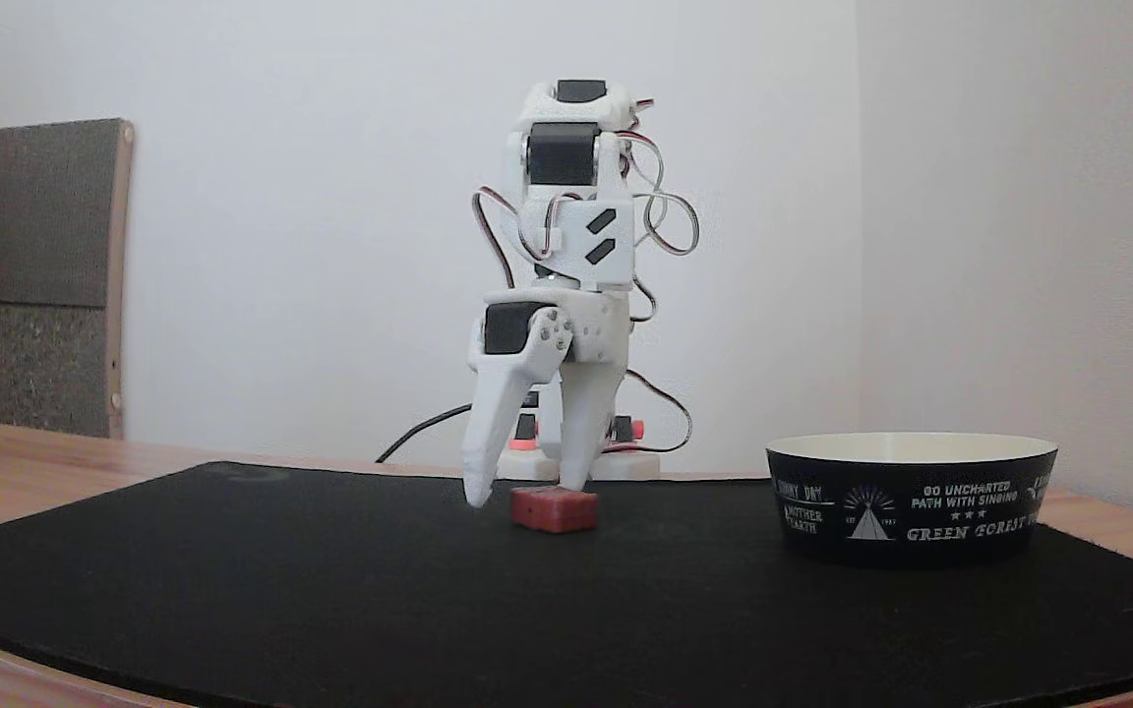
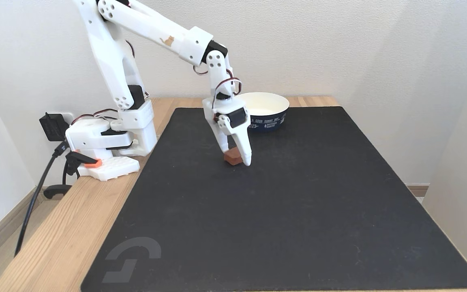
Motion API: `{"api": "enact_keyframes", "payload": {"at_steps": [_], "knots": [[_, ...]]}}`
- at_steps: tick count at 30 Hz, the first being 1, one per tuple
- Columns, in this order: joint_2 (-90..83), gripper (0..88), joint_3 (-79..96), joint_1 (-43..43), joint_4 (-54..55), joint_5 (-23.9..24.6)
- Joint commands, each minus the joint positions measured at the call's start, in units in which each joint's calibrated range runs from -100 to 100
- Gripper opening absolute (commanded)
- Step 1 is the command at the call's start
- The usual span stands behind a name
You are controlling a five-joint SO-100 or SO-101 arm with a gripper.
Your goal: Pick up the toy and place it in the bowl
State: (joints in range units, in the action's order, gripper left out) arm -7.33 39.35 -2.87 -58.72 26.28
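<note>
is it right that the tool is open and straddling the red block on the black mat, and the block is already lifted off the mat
Not quite. The red block is not lifted: it lies flat on the black mat, as the low fixed view shows. The rest holds: the tool is open, its fingers down on either side of the block.

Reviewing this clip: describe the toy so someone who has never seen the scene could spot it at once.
Start at the big black mat covering the wooden table. Near its far end, the white arm's gripper points down with its fingers spread. The toy lies on the mat between the fingertips: a small dull-red dimpled block, much smaller than the black, cream-lined bowl behind it.
</note>
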Motion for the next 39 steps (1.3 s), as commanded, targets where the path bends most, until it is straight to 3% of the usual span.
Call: {"api": "enact_keyframes", "payload": {"at_steps": [1, 10, 15, 20, 28, 30, 34, 38, 39], "knots": [[0.03, 28.6, -2.35, 0.24, 0.97, 0.18], [4.28, 27.1, -1.63, 0.15, 3.42, 0.18], [4.78, 1.4, -1.54, 0.15, 5.20, -0.29], [4.03, 2.2, -1.45, 0.15, 5.37, -0.45], [-12.56, 2.2, -2.26, 1.74, 5.54, -10.78], [-20.48, 2.2, -1.81, 7.93, 6.30, -14.80], [-26.73, 2.2, -1.72, 17.05, 7.15, -18.35], [-25.73, 2.4, 1.44, 21.15, 18.41, -22.78], [-23.73, 2.4, 4.50, 22.49, 28.49, -25.18]]}}
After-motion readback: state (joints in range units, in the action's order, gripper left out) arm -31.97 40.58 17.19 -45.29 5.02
